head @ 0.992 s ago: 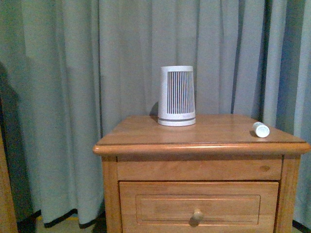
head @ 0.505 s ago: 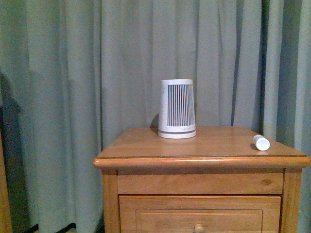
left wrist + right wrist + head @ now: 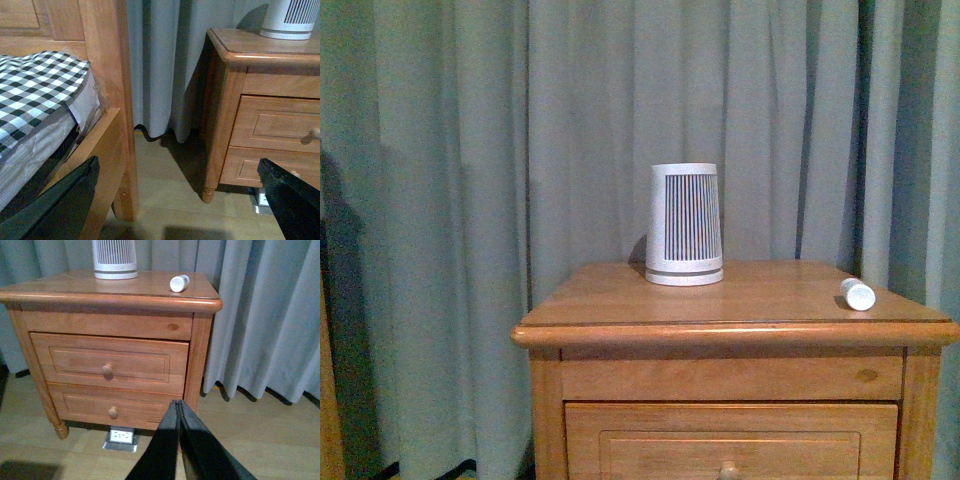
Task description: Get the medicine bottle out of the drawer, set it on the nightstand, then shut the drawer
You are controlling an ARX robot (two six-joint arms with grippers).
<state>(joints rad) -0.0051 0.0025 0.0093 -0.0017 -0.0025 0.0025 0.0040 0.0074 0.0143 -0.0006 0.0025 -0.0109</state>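
Task apparently complete: medicine bottle (image 3: 179, 283) lies on the nightstand (image 3: 115, 295) surface right of the ribbed device (image 3: 115, 259), drawer (image 3: 108, 364) shut, left hand (image 3: 175, 200) open and empty, right hand (image 3: 178, 407) closed on nothing.

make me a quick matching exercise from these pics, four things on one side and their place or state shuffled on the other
Things:
1. medicine bottle
2. drawer
3. right gripper
4. white ribbed device

Place or state:
A. pushed in flush with the cabinet front
B. lying on its side near the nightstand's right edge
C. standing upright toward the back of the top
D. fingers pressed together, holding nothing

Pairs: 1-B, 2-A, 3-D, 4-C
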